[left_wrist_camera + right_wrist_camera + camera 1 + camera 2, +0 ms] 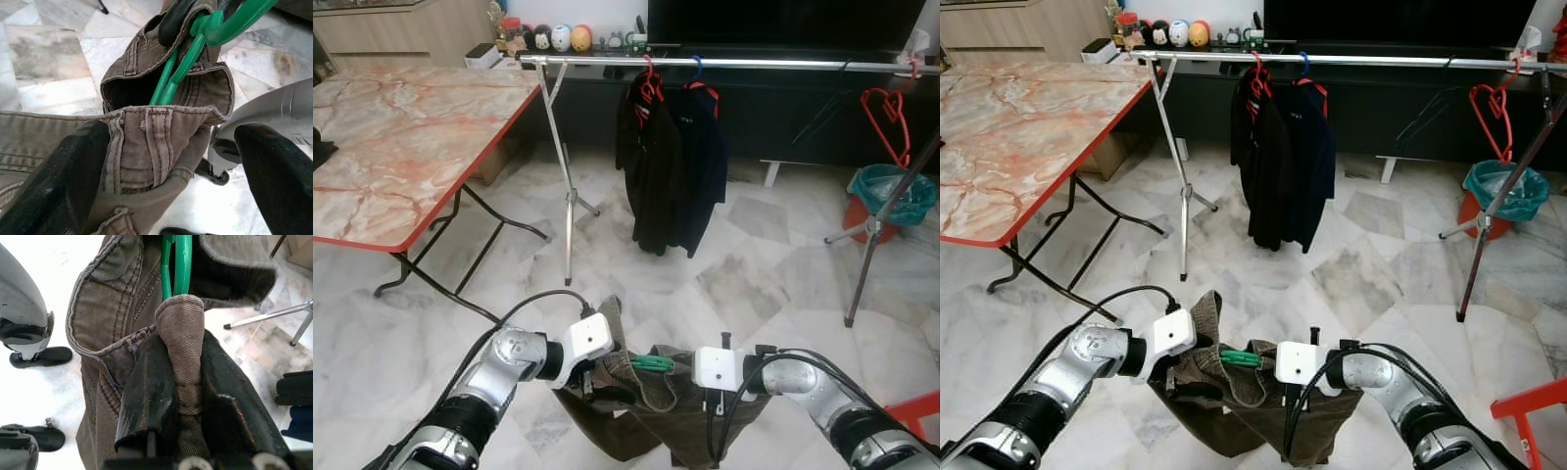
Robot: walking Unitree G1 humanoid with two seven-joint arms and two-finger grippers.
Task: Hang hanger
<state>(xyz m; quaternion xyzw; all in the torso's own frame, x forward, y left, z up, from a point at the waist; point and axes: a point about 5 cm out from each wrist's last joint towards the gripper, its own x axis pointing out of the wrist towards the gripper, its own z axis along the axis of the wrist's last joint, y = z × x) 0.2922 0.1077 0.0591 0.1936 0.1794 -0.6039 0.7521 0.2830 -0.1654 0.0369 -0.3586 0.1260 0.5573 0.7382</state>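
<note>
Two garments already hang on the clothes rail: a black jacket and a navy one, with an empty red hanger near its far end. Mine isn't up yet. The green hanger sits inside the waistband of the brown trousers, held low in front of me, well apart from the rail, so most of the task looks left: walk over, lift, hook it on. My right gripper is clamped on a bunched fold of waistband, fingers pressing it from both sides. My left gripper straddles the other waistband edge; one finger touches the cloth, the other stands off it, so whether it is actually pinching I cannot tell. Both arms bent, forearms angled inward, wrists nearly facing each other with the trousers slung between. Marble-top folding table to my left, teal bin far right.
</note>
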